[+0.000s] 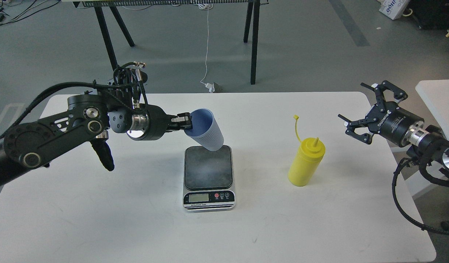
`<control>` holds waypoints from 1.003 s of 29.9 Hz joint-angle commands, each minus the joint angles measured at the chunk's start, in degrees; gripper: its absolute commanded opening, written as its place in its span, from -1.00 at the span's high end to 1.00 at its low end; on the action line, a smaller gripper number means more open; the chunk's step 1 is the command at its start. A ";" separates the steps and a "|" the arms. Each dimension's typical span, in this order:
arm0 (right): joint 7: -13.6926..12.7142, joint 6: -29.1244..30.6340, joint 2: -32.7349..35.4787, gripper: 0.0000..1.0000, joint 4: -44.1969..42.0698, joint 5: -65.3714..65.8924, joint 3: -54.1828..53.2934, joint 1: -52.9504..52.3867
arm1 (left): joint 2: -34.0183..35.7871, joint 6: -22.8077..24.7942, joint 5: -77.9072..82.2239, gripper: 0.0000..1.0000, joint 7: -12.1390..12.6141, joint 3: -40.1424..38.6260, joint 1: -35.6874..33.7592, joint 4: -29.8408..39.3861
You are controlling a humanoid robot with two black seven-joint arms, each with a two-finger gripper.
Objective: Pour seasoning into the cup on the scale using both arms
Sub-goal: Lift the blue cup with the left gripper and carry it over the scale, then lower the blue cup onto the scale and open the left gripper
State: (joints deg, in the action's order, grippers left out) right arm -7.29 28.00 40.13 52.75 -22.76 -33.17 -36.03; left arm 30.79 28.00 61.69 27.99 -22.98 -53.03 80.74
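Head view: your left hand [185, 122] pinches the cup [207, 130] by its rim, tilted above the scale [208, 178]; released crooked, it topples. Right hand [359, 126] gapes empty beyond the seasoning [305, 163].

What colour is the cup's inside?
Blue, a shade deeper than the ribbed blue-grey outside of the cup; head view.
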 commanded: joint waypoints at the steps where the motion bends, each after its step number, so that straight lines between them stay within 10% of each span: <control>1: 0.00 0.00 -0.06 -0.99 -0.54 0.00 -0.32 -0.01 | -1.87 0.00 1.32 0.86 0.01 2.15 -0.24 -0.15; 30: 0.00 0.00 0.03 -0.99 -0.98 0.00 -1.11 0.17 | -2.22 0.00 1.68 0.69 0.01 5.23 0.64 -1.38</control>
State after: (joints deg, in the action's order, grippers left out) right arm -7.29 28.00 40.15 51.76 -22.76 -34.28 -35.90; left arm 28.59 28.00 63.39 28.00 -17.66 -52.39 79.58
